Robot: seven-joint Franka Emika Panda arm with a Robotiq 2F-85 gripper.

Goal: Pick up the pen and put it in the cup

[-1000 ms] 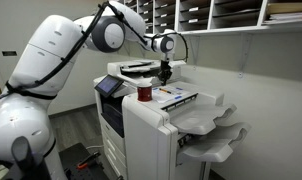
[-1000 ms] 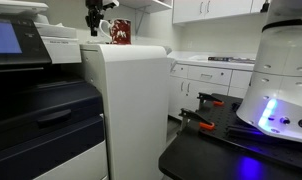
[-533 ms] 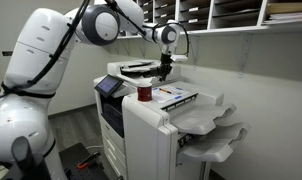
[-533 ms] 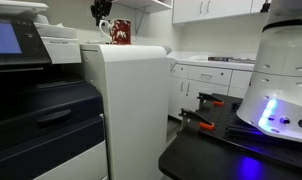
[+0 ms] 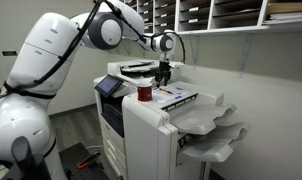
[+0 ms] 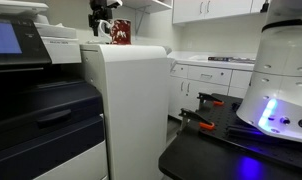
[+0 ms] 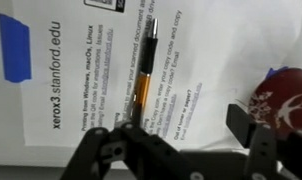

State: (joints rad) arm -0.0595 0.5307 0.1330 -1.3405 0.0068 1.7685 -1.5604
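Gripper [image 7: 186, 150] hangs wide open and empty over the pen [image 7: 146, 75] lying flat on paper [image 7: 76, 70], apparently lining up a grasp, cup [image 7: 287, 100] nearby.

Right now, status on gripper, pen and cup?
Gripper open, empty, over pen. Pen flat on sheet, ungrasped. Cup nearby on printer; nothing seen between.

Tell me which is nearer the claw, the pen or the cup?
The pen, lying on the paper right by the gripper; the red cup stands off to the side.
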